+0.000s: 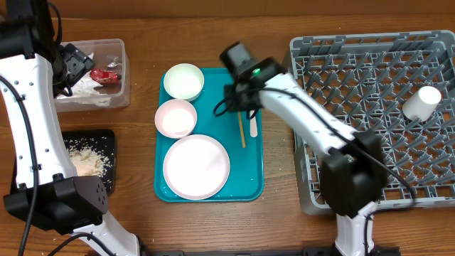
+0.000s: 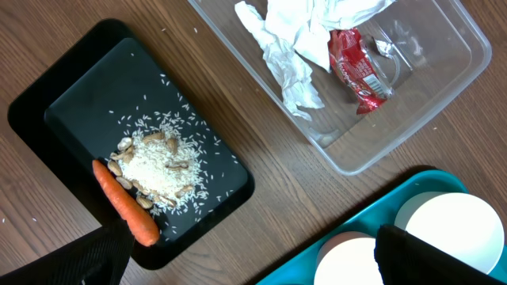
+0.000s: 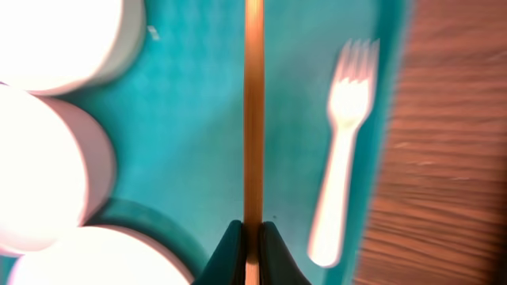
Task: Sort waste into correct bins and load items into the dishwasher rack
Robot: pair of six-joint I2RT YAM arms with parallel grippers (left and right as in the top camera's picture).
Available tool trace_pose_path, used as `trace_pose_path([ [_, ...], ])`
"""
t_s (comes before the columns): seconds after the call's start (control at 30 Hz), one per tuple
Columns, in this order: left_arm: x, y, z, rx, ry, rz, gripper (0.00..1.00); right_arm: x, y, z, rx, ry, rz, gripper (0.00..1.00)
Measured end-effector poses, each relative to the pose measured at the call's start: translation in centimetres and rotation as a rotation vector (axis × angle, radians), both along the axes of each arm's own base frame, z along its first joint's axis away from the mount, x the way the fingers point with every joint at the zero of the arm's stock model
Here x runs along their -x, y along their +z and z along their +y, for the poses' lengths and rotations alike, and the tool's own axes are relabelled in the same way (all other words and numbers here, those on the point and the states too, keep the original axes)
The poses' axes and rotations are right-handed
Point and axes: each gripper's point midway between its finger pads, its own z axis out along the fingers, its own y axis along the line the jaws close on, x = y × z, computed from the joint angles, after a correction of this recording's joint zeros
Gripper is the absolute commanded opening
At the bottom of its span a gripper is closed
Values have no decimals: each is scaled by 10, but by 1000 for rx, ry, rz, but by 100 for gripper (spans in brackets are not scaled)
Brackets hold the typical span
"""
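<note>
No brand could be read: the small red shiny snack wrapper carried white lettering in the left wrist view, too small & creased to make out. It lay in the clear rectangular plastic tub, touching the crumpled white paper napkin. Only that view showed what was in the shallow black rectangular tray: a heap of white rice w/ beige food scraps & an orange carrot against the heap, along the tray's rim. Overhead gave just a pale heap, w/ the left arm covering part of that tray. The left hand was open & holding nothing, fingers wide apart at the frame's bottom corners, above the brown wood-grain tabletop. The right hand was clamped on a single thin wooden chopstick. The right wrist view was blurred, but only one stick could be seen in the grip. The white plastic fork lay just beside it on the teal serving tray, near its edge. Only overhead showed in full two small white bowls & the white round plate on that tray. It alone showed the small white cup in the large grey plastic grid rack, whose right side was cut off.
</note>
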Motion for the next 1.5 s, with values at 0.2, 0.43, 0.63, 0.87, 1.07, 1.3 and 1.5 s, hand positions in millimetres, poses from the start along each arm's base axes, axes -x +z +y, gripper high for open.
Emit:
trace_pose_path([
  [0.2,0,0,0,0,0,0,100,-21,68,-60,-44,-95,-110,4],
  [0.43,0,0,0,0,0,0,100,-44,91,-166,8,-212,-163,4],
  [0.63,0,0,0,0,0,0,100,-48,85,-194,25,-175,-163,8],
  [0.87,0,0,0,0,0,0,100,-44,45,-192,26,-130,-127,66],
  [1.07,0,0,0,0,0,0,100,-36,36,-191,22,-137,-86,82],
  [1.3,0,0,0,0,0,0,100,-29,40,-192,18,-161,-54,91],
  [1.5,0,0,0,0,0,0,100,-45,48,-190,-3,-184,-118,92],
])
